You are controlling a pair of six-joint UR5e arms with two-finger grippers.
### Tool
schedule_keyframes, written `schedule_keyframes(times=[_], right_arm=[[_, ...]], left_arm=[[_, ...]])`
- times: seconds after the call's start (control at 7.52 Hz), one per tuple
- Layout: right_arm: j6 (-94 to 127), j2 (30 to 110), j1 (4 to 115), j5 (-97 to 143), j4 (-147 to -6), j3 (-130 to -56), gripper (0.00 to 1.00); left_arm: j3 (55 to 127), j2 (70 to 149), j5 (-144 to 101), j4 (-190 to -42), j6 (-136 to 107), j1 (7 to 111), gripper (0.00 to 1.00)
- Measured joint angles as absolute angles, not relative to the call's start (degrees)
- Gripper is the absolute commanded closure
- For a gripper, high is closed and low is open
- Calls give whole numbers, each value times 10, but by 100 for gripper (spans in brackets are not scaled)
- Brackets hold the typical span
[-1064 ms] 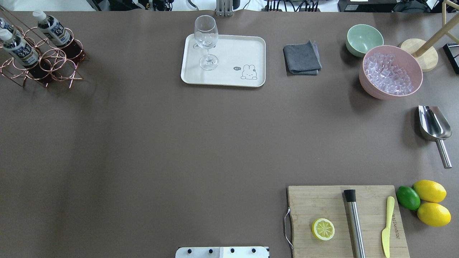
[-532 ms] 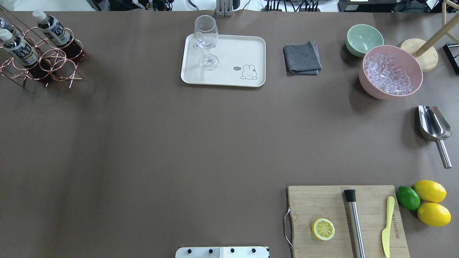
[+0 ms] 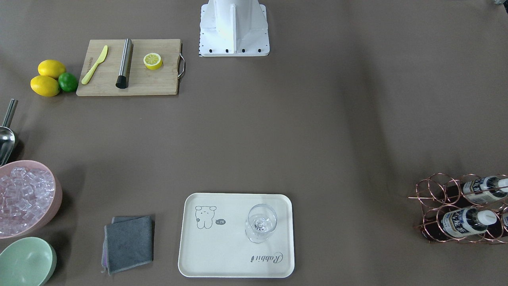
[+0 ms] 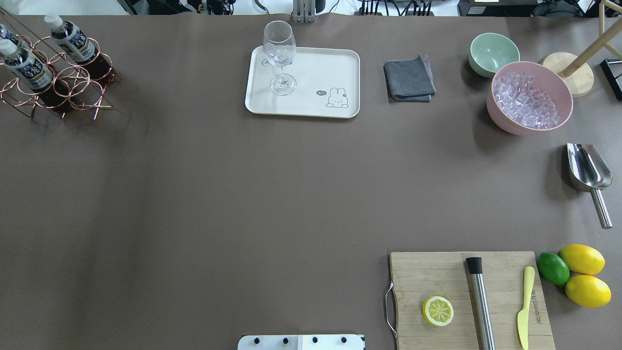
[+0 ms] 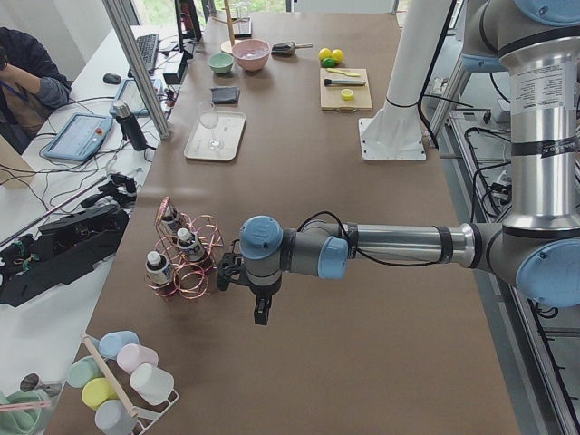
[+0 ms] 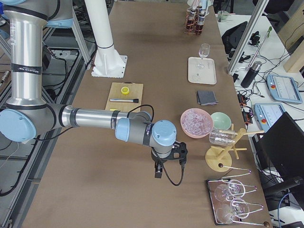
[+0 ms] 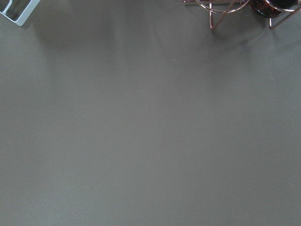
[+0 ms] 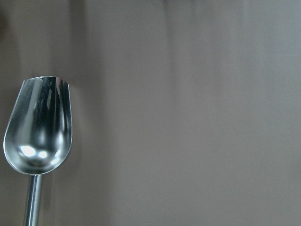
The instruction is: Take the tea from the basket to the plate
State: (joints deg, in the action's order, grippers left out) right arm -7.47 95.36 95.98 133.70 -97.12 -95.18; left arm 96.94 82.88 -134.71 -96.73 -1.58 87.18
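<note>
basket (image 4: pixel 73 82) at table (image 4: pixel 243 194) edge, plate (image 4: pixel 320 68) well apart, left end effector (image 5: pixel 261 313), right end effector (image 6: pixel 158 172), spread unclear

Left arm (image 5: pixel 399 243): bare silver tube links, grey joint housings with pale blue round caps, a black ring on the link well behind the jaws, and a thin black cable looping from just behind the jaws back along the tube; the left gripper (image 5: pixel 260 314) is a small black unit. Right arm (image 6: pixel 90 118): same silver, grey and pale blue build, a black band with white lettering on the link farthest from the jaws, a black cable looped beside the black right gripper (image 6: pixel 158 172). White base plate (image 3: pixel 234 43) carries a row of dark screws along its edge.
</note>
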Motion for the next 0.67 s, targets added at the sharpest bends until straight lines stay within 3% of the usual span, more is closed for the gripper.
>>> schedule_keyframes(times=[0.67], right_arm=[[-75,953,960,1336,-971,-952,0]], left_arm=[[959,815,-1348,-1025,-17,872,2]])
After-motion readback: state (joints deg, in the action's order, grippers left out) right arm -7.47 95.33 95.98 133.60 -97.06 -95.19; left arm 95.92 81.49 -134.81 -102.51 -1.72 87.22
